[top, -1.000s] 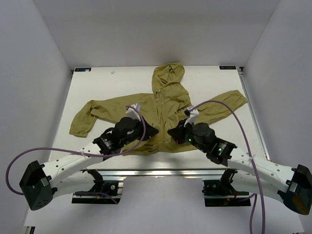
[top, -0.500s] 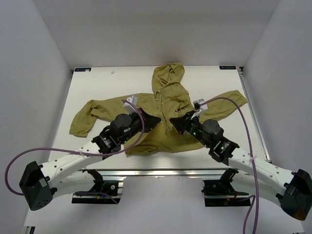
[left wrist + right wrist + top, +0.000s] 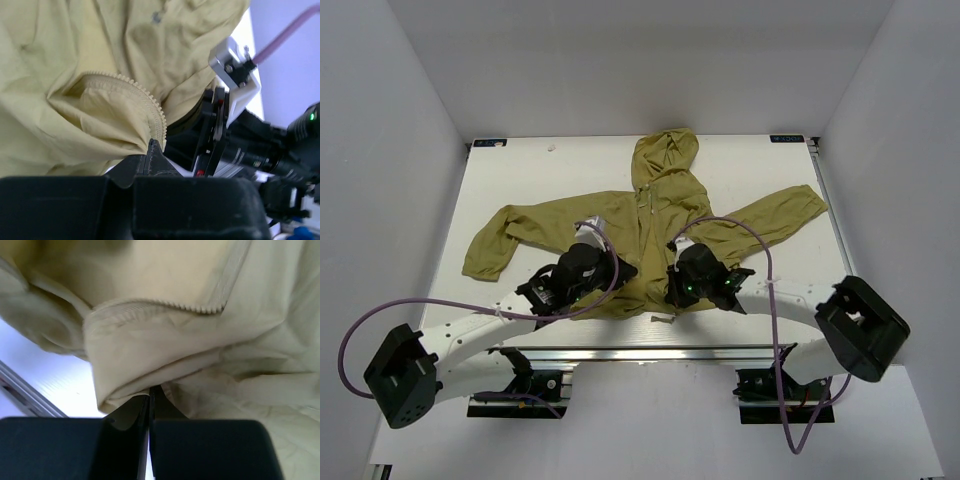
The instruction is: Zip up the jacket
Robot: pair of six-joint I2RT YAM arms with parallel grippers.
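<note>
The olive-green hooded jacket (image 3: pixel 660 215) lies flat on the white table (image 3: pixel 520 180), hood at the far side and sleeves spread left and right. My left gripper (image 3: pixel 626 268) is at the front opening near the bottom hem. In the left wrist view the left gripper (image 3: pixel 152 145) is shut on the fabric edge beside the light zipper teeth (image 3: pixel 145 95). My right gripper (image 3: pixel 670 283) is just right of it. In the right wrist view the right gripper (image 3: pixel 151 388) is shut on a fold of jacket below its zipper teeth (image 3: pixel 165 305).
White walls close the table on the left, far and right sides. A metal rail (image 3: pixel 640 352) runs along the near edge. Purple cables (image 3: pixel 730 222) loop over both arms. The right arm's wrist body (image 3: pixel 240 150) sits close beside the left gripper.
The right gripper has come down and a little toward the near edge at the hem. The right arm has folded, with its elbow swung in to the left.
</note>
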